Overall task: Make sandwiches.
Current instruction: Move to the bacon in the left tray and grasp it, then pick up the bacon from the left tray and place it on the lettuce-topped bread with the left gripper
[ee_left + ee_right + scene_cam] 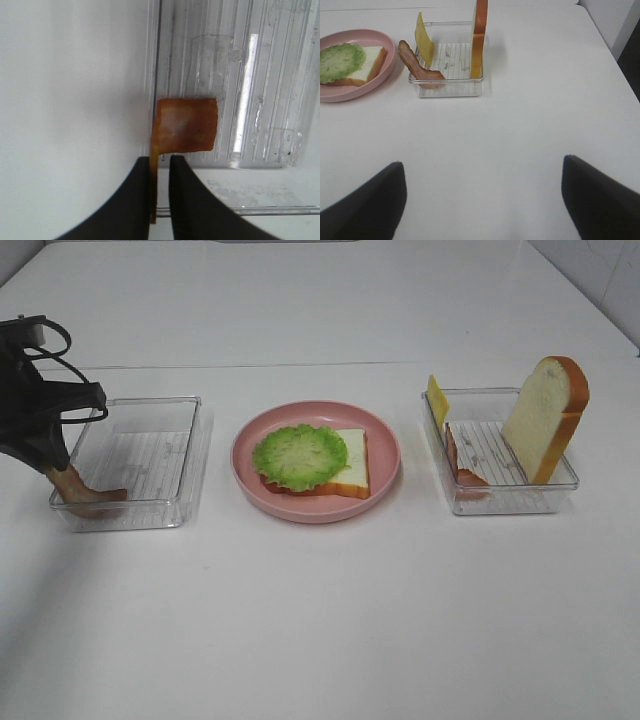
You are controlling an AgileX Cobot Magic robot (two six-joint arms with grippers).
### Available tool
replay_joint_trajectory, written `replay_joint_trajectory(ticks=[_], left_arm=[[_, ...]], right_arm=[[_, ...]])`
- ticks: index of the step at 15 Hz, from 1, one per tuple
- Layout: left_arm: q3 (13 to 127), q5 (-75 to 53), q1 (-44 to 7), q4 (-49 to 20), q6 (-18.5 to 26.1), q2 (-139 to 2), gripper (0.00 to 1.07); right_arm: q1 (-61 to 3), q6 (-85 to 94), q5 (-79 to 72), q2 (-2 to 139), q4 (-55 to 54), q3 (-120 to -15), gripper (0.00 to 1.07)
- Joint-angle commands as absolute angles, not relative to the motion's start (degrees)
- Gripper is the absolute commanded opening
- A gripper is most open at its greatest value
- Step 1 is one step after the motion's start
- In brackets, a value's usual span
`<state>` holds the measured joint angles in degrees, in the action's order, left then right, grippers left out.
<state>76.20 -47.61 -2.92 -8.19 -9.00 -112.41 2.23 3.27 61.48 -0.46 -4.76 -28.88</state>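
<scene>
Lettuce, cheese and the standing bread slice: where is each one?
Lettuce point(299, 456): high camera view, centre of the green leaf.
Cheese point(424, 39): right wrist view, middle of its yellow face.
Standing bread slice point(538, 420): high camera view, on its white face.

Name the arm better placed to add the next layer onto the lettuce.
Left: the left gripper is shut on a brown slice in the left tray, beside the plate. The right gripper is open and empty.

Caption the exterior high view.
Left end effector pinches a brown slice at the left tray; lettuce lies on bread on the pink plate.
</scene>
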Motion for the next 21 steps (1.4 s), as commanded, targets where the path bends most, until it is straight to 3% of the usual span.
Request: replay_joint_trajectory(ticks=[1,5,9,11,12,13,14,18,21], left_arm=[[75.9,-47.2,-2.9,-8.8,-8.9,-112.4,0.0],[75.9,-47.0,-2.9,-9.5,-8.7,-110.9,0.0],[76.8,-45.9,-2.9,-15.9,-4.5,-107.4,0.0],[78.9,-45.9,-3.2,-23.3,0.4,-106.5,0.0],[81.4,-45.3,-4.4,-31.7,5.7,-106.5,0.0],[81.9,-44.8,-4.9,-34.1,7.2,-106.5,0.0],[82.6,-42.5,-6.5,-40.6,10.6,-106.5,0.0],[83.0,-37.2,-11.7,-55.4,17.0,-107.7,0.0],[88.5,-36.7,-17.4,-62.7,20.6,-113.0,0.0]], right_arm=[[2.6,3.7,60.8,-1.1,-4.8,-28.9,0.8],[2.6,3.7,60.8,-1.1,-4.8,-28.9,0.8],[2.6,3.7,60.8,-1.1,-4.8,-28.9,0.8],[2.6,3.7,60.8,-1.1,-4.8,-28.9,0.8],[2.6,3.7,60.8,-1.1,-4.8,-28.9,0.8],[2.6,3.7,60.8,-1.1,-4.8,-28.9,0.8],[2.6,3.7,60.8,-1.1,-4.8,-28.9,0.8],[2.6,3.7,60.8,-1.1,-4.8,-28.9,0.8],[2.6,3.7,60.8,-1.1,-4.8,-28.9,0.8]])
